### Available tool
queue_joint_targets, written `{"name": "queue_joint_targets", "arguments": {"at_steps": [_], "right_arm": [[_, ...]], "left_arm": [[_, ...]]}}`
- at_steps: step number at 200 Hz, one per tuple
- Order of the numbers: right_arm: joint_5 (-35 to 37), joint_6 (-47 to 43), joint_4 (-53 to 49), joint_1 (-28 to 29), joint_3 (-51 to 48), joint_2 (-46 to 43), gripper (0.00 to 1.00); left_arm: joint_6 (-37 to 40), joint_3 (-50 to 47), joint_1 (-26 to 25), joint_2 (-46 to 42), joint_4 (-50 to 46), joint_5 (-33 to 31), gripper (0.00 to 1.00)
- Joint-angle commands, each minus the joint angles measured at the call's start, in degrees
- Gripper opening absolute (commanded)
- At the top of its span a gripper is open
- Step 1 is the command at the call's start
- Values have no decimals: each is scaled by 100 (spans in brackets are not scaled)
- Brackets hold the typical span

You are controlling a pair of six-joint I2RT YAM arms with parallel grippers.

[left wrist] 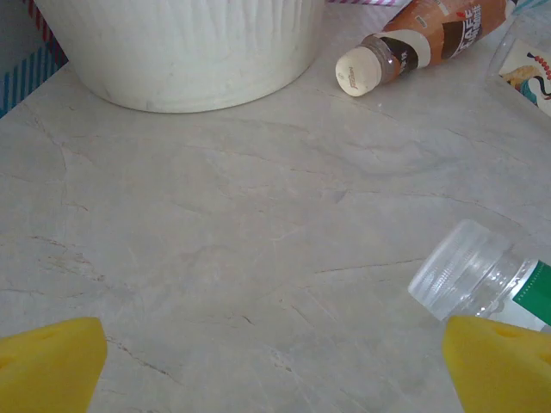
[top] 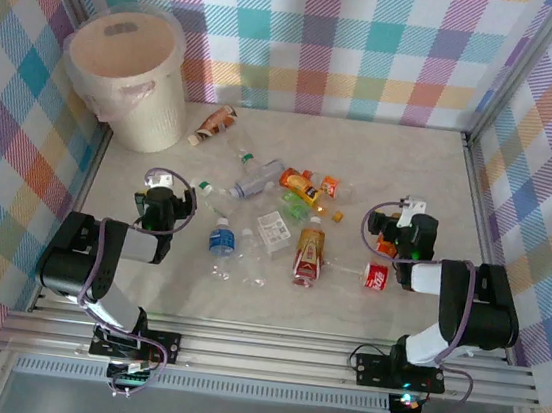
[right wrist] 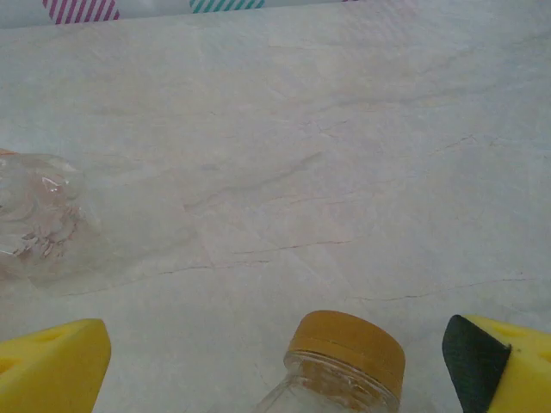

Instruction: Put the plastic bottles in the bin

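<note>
Crushed plastic bottles (top: 300,220) lie scattered mid-table, well apart from the upright cream bin (top: 131,78) at far left.

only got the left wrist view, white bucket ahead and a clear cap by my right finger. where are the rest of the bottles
Observer: Most of the bottles lie in a loose heap to the right of your left hand, which is open.
Operator: what's the right hand doing
Observer: The right hand is at the heap's right edge, open, with a gold-capped bottle between its fingers, not gripped.
Operator: anything in the bucket yet
Observer: From above, the bucket stands in the far left corner, and I can make out no bottle inside it.
</note>
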Motion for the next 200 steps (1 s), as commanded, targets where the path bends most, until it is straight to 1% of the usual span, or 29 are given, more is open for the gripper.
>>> {"name": "queue_joint_targets", "arguments": {"at_steps": [1, 162, 169, 178, 186, 200], "right_arm": [[25, -19, 197, 4, 83, -16, 100], [5, -20, 213, 3, 71, -25, 100], [-18, -29, 207, -3, 72, -25, 100], [-99, -57, 136, 4, 99, -70, 100], [-193, -106, -22, 4, 126, -198, 100], [-254, -132, -506, 5, 215, -581, 100]], "left_arm": [[20, 15, 0, -43, 88, 86, 100], [17, -4, 4, -59, 118, 83, 100], [15, 6, -5, -92, 92, 13, 100], [-64, 58, -2, -232, -151, -58, 100], [-1, -31, -15, -214, 63, -46, 100], [4, -115, -22, -259, 165, -36, 100]]}}
